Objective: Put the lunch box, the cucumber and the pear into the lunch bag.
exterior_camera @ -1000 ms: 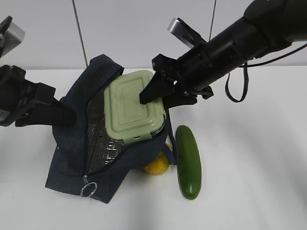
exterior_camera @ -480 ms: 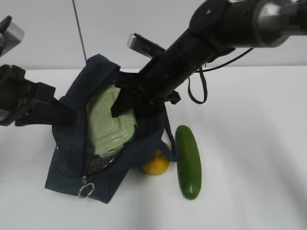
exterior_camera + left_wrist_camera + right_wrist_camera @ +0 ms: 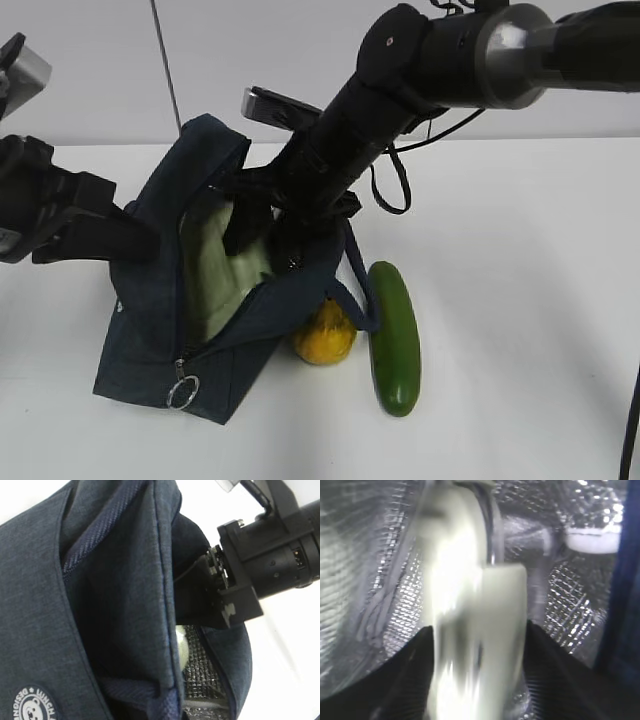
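Navy fabric lunch bag (image 3: 160,330) w/ silvery lining sits open on white worktop (image 3: 520,300). Right gripper (image 3: 477,640) fingers open around sage-lidded lunch box (image 3: 215,270) inside bag. Left gripper (image 3: 120,235) grips bag's left edge; finger state unclear. Smooth cucumber (image 3: 394,335), blotchy pear (image 3: 325,335) lie right of bag.

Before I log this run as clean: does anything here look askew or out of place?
Nothing damaged or spilled. The lunch box sits tilted on edge inside the lunch bag, with the right gripper around it. The pear and cucumber lie outside on the table.
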